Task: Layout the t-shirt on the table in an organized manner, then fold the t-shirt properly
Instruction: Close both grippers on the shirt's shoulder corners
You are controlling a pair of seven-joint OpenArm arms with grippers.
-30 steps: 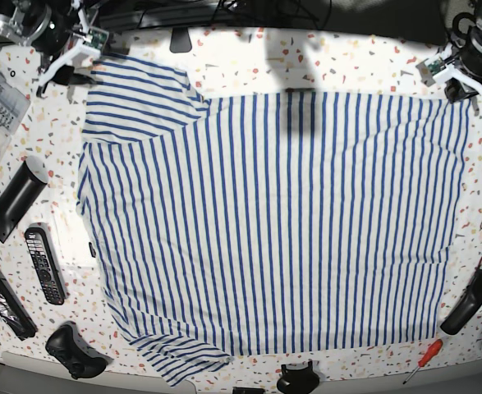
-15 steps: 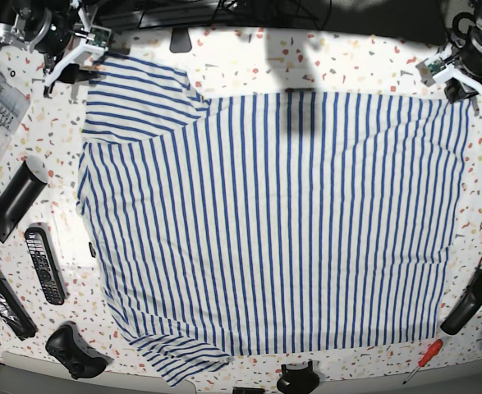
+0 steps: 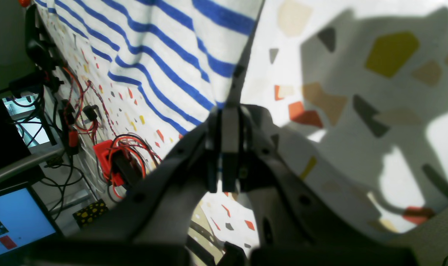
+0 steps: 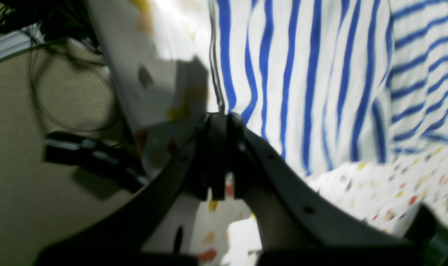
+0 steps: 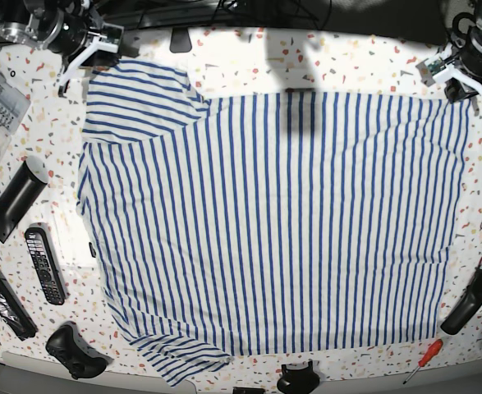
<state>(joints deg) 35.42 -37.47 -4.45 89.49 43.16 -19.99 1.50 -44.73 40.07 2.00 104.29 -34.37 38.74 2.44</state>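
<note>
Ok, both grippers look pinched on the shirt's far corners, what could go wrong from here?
The right gripper holds only the very edge of the sleeve on the t-shirt, so the cloth may slip out when pulled. The left gripper also pinches just a corner tip. The remote and black controller lie near the neck and sleeve and could snag it.

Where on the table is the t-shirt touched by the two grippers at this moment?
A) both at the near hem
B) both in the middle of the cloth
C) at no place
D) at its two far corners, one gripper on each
D: the right gripper pinches the t-shirt at the far sleeve edge, and the left gripper pinches the opposite far corner.
</note>
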